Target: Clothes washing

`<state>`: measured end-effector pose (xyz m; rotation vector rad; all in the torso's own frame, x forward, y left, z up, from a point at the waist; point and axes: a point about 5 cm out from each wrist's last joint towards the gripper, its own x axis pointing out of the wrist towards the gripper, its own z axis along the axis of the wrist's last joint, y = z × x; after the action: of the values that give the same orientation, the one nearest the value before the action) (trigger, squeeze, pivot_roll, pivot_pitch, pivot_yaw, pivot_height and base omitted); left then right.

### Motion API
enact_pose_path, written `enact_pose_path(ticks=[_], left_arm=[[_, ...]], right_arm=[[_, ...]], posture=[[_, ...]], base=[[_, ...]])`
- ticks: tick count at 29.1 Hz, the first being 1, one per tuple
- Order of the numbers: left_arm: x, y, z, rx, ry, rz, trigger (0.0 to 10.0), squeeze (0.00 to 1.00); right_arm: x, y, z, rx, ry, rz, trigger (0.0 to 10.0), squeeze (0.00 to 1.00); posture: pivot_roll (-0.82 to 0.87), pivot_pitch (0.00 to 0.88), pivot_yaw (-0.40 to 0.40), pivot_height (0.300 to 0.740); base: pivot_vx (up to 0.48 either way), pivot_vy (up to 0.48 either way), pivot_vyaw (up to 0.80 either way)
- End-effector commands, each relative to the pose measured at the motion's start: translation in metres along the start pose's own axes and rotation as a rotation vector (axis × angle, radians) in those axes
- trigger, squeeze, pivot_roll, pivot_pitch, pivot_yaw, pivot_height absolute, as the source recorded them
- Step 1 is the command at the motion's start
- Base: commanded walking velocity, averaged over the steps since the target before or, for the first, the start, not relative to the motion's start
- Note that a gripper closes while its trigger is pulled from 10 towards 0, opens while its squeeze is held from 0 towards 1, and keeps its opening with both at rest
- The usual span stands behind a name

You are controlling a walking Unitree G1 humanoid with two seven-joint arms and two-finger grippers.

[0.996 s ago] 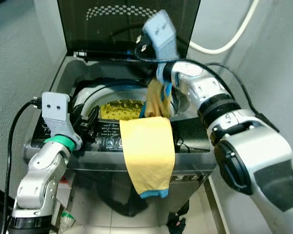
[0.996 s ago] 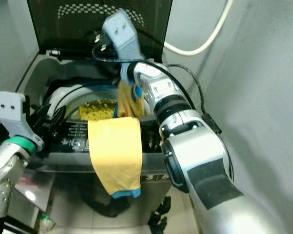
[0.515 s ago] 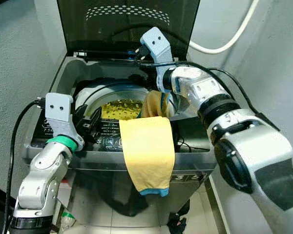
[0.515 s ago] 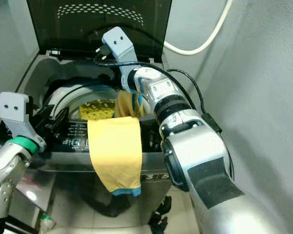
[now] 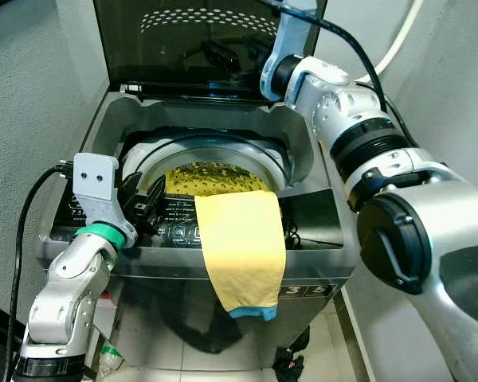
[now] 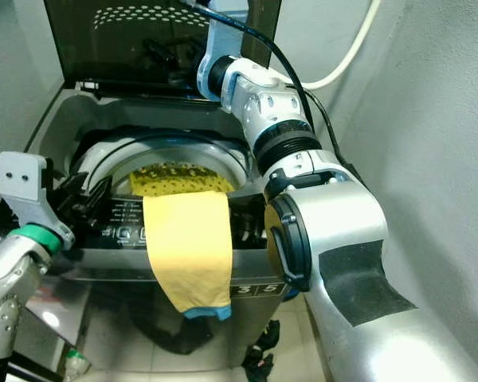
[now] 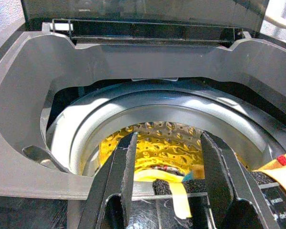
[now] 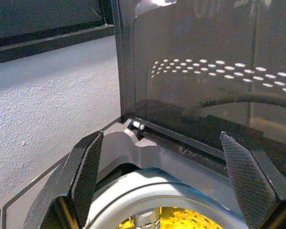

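Half of the yellow garment (image 5: 240, 247) hung over the washing machine's (image 5: 312, 211) front edge, half toward the drum (image 7: 157, 143), while our left gripper (image 7: 169, 183) waited released at the panel and our right gripper (image 8: 164, 176) hovered spread and empty (presumably clearing the raised lid (image 5: 199, 40)).

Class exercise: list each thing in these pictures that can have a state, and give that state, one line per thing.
washing machine lid: raised, open.
drum: open, yellow inside.
yellow garment: draped over the front edge, hanging down outside.
left gripper: open, at the front rim, holding nothing.
right gripper: open, raised near the lid, holding nothing.
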<state>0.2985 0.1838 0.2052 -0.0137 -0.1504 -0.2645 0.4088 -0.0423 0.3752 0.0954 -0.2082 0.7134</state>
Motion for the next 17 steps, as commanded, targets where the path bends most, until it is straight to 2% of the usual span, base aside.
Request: enact_pose_path(ticks=[1, 4, 5, 6, 7, 8, 9, 10, 11, 12, 13, 15, 17], left_arm=[[-0.003, 0.000, -0.002, -0.004, 0.014, -0.001, 10.0, 0.00], [-0.004, 0.000, -0.002, -0.003, 0.016, -0.001, 10.0, 0.00], [-0.004, 0.000, -0.002, -0.002, 0.018, -0.003, 10.0, 0.00], [-0.004, 0.000, -0.002, -0.002, 0.018, -0.003, 10.0, 0.00], [-0.005, 0.000, -0.002, 0.000, 0.020, -0.005, 10.0, 0.00], [-0.005, 0.000, -0.003, 0.002, 0.022, -0.005, 10.0, 0.00], [-0.005, 0.000, -0.003, 0.002, 0.022, -0.005, 10.0, 0.00], [-0.005, -0.001, -0.003, 0.003, 0.022, -0.005, 10.0, 0.00], [-0.005, -0.001, -0.003, 0.003, 0.022, -0.005, 10.0, 0.00], [-0.010, 0.001, -0.002, 0.012, 0.028, -0.023, 10.0, 0.00], [-0.010, 0.001, -0.002, 0.012, 0.028, -0.023, 10.0, 0.00], [-0.018, 0.001, -0.001, 0.029, 0.039, -0.066, 10.0, 0.00], [-0.021, 0.001, 0.001, 0.035, 0.044, -0.086, 10.0, 0.00]], right_arm=[[0.001, 0.002, 0.011, -0.007, -0.036, 0.001, 10.0, 1.00], [0.001, 0.001, 0.009, -0.030, -0.030, -0.010, 10.0, 1.00], [0.001, 0.001, 0.005, -0.082, -0.004, -0.003, 10.0, 1.00], [0.001, 0.001, 0.005, -0.082, -0.004, -0.003, 10.0, 1.00], [-0.003, 0.004, -0.015, -0.246, 0.147, 0.136, 10.0, 0.00], [-0.009, 0.001, -0.031, -0.364, 0.265, 0.243, 10.0, 0.00], [-0.009, 0.001, -0.031, -0.364, 0.265, 0.243, 10.0, 0.00], [-0.015, 0.000, -0.042, -0.431, 0.349, 0.315, 10.0, 0.00], [-0.015, 0.000, -0.042, -0.431, 0.349, 0.315, 10.0, 0.00], [-0.024, -0.006, -0.043, -0.417, 0.313, 0.411, 10.0, 0.00], [-0.024, -0.006, -0.043, -0.417, 0.313, 0.411, 10.0, 0.00], [-0.038, -0.017, -0.037, -0.377, 0.224, 0.485, 10.0, 0.00], [-0.043, -0.021, -0.036, -0.367, 0.212, 0.500, 10.0, 0.00]], posture=[[0.11, 0.019, -0.014, 0.740], [0.11, 0.020, -0.010, 0.740], [0.11, 0.020, -0.007, 0.740], [0.11, 0.020, -0.007, 0.740], [0.11, 0.018, -0.011, 0.740], [0.11, 0.012, -0.016, 0.740], [0.11, 0.012, -0.016, 0.740], [0.11, 0.012, -0.016, 0.740], [0.11, 0.012, -0.016, 0.740], [0.12, 0.002, -0.010, 0.740], [0.12, 0.002, -0.010, 0.740], [0.12, 0.000, -0.010, 0.740], [0.12, 0.000, -0.010, 0.740]], base=[[0.000, 0.000, 0.00], [0.000, 0.000, 0.00], [0.000, 0.000, 0.00], [0.000, 0.000, 0.00], [0.000, 0.000, 0.00], [0.000, 0.000, 0.00], [0.000, 0.000, 0.00], [0.000, 0.000, 0.00], [0.000, 0.000, 0.00], [0.000, 0.000, 0.00], [0.000, 0.000, 0.00], [0.000, 0.000, 0.00], [0.000, 0.000, 0.00]])
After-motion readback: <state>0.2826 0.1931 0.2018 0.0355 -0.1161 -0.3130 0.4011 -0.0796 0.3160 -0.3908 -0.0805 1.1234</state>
